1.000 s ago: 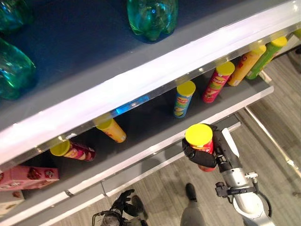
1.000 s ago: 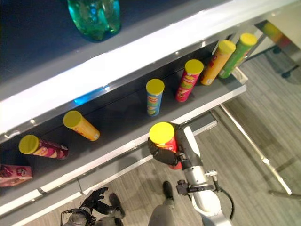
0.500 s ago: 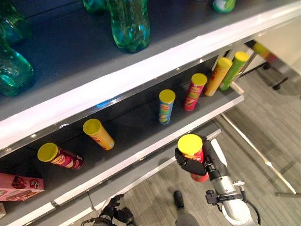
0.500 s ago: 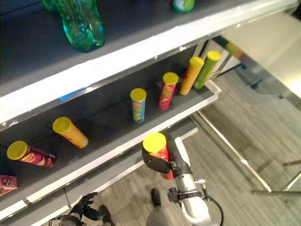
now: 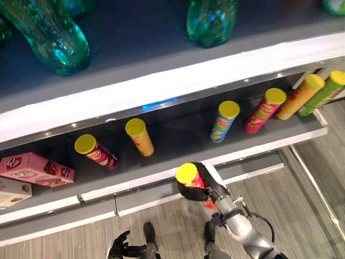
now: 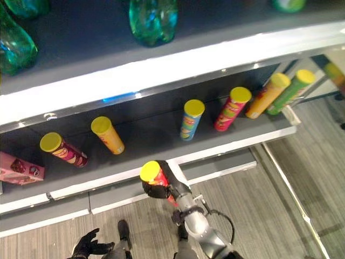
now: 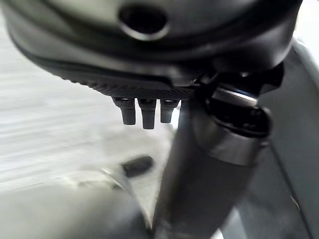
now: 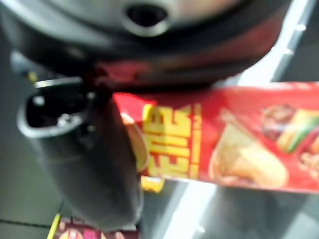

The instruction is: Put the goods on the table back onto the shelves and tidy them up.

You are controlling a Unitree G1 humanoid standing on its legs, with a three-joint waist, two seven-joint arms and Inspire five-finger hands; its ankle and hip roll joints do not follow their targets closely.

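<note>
Lowest in the frame, at lower left, the left hand (image 5: 119, 249) is hanging idle with its fingers loosely spread, nothing in it. Just above centre bottom, a red can (image 5: 195, 183) with a yellow lid is being gripped by the right hand (image 5: 200, 188), whose fingers are wrapped round its body; the can is being held in front of the shelf edge (image 5: 161, 175), not yet on the shelf. To do this step well, the can should be kept upright, carried over the edge, and set down in the open gap between the yellow can (image 5: 139, 137) and the blue can (image 5: 225, 121). Contact with either neighbour should be avoided, since tall cans are judged easy to topple. Farther back, along the top of the frame, green bottles (image 5: 211, 20) are standing on the upper shelf.
</note>
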